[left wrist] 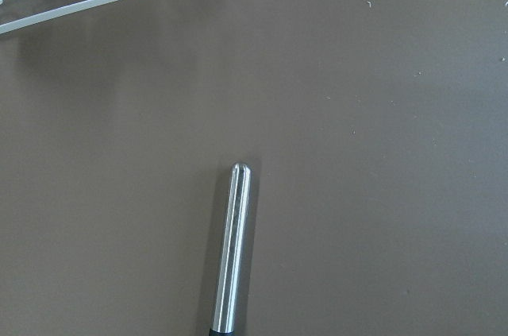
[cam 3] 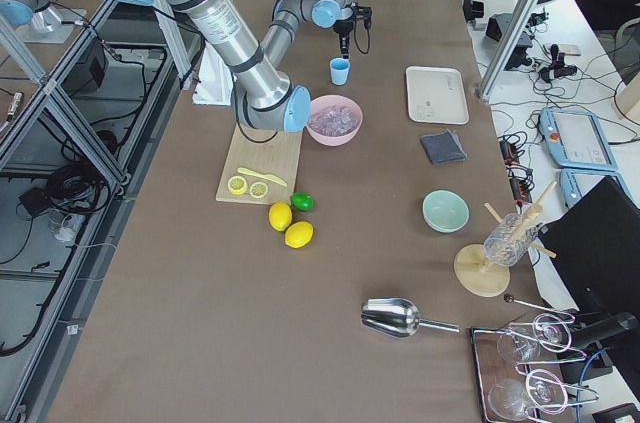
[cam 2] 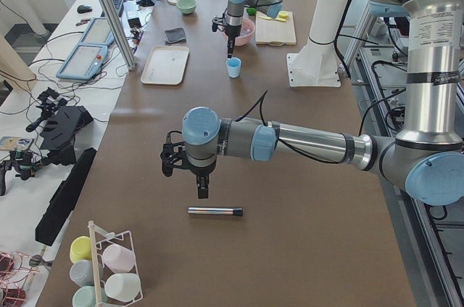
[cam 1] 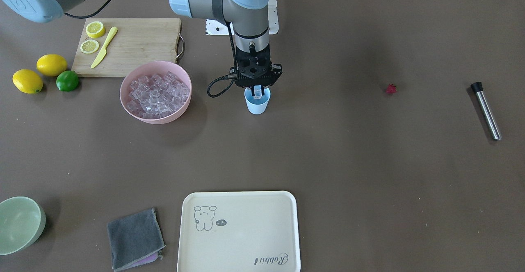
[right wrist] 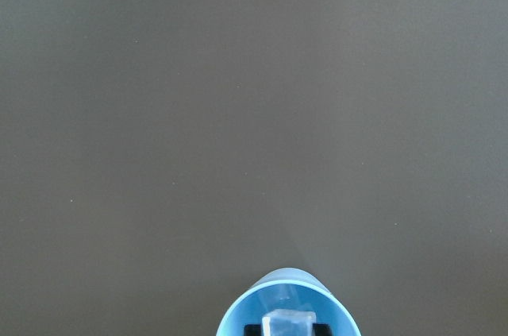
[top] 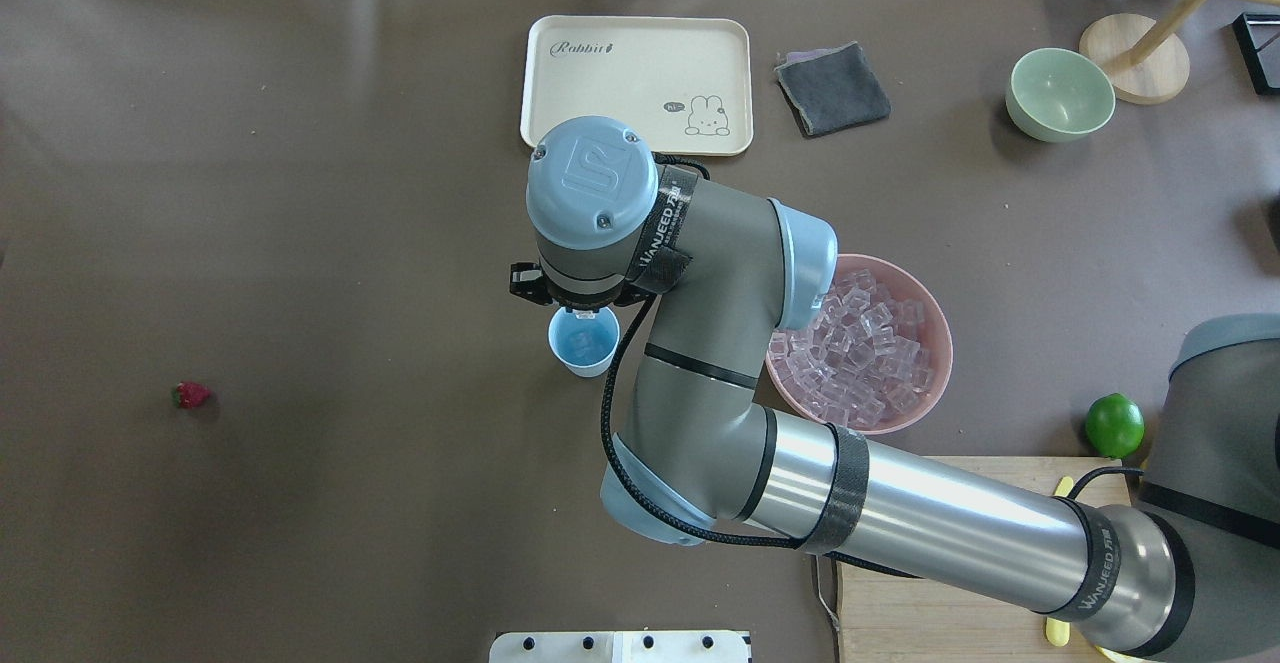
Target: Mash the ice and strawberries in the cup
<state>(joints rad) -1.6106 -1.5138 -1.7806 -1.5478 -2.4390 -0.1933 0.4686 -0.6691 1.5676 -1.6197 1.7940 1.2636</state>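
The light-blue cup (cam 1: 257, 107) stands upright mid-table, next to the pink bowl (cam 1: 135, 115) of ice (cam 1: 158, 92). My right gripper (cam 1: 257, 93) hangs at the cup's mouth, shut on one ice cube (right wrist: 287, 325); the cube sits inside the rim of the cup (right wrist: 287, 295). The strawberry (cam 1: 391, 88) lies alone on the table, far from the cup; it also shows in the overhead view (top: 191, 395). My left gripper (cam 2: 203, 192) hovers above a steel muddler (cam 2: 214, 211). I cannot tell whether it is open or shut.
A cutting board (cam 1: 139, 46) with lemon slices and a yellow knife lies behind the pink bowl, with two lemons and a lime (cam 1: 67, 81) beside it. A cream tray (cam 1: 240, 231), grey cloth (cam 1: 134, 238) and pale green bowl (cam 1: 20, 222) sit along the operators' edge.
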